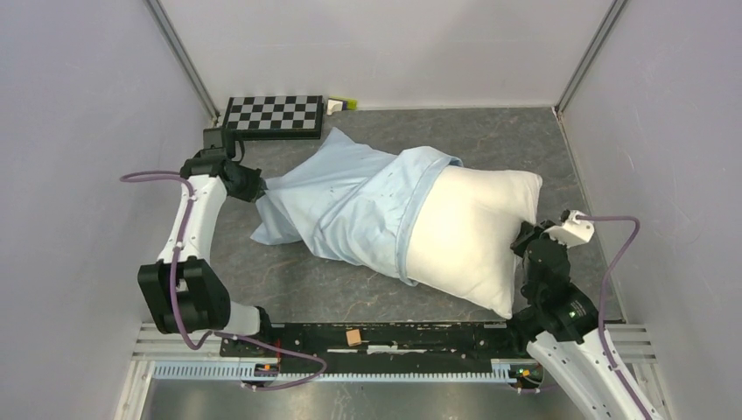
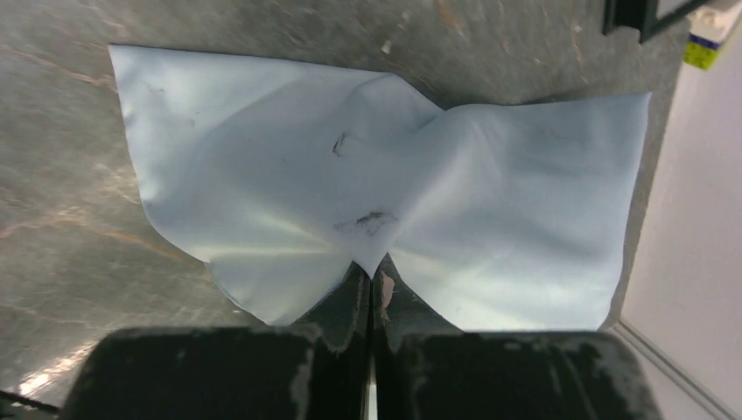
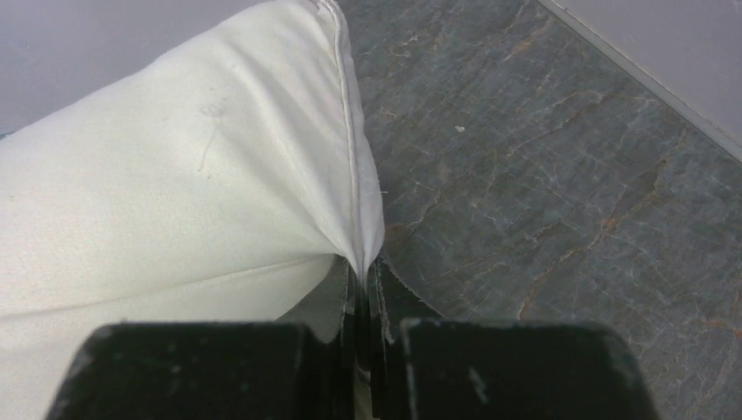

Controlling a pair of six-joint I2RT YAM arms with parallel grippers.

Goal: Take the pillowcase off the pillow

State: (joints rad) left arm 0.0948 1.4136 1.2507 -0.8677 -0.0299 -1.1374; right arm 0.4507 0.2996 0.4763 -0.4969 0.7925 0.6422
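The pale blue pillowcase lies wrinkled on the grey table and still covers the left half of the cream-white pillow, whose right half sticks out bare. My left gripper is shut on the closed left end of the pillowcase; in the left wrist view the blue cloth fans out from the pinch of the left gripper. My right gripper is shut on the pillow's right edge; in the right wrist view the pillow seam is pinched in the right gripper.
A black-and-white checkerboard lies at the back left, with a small yellow-green and white object beside it. Grey walls close in on three sides. A black rail runs along the near edge.
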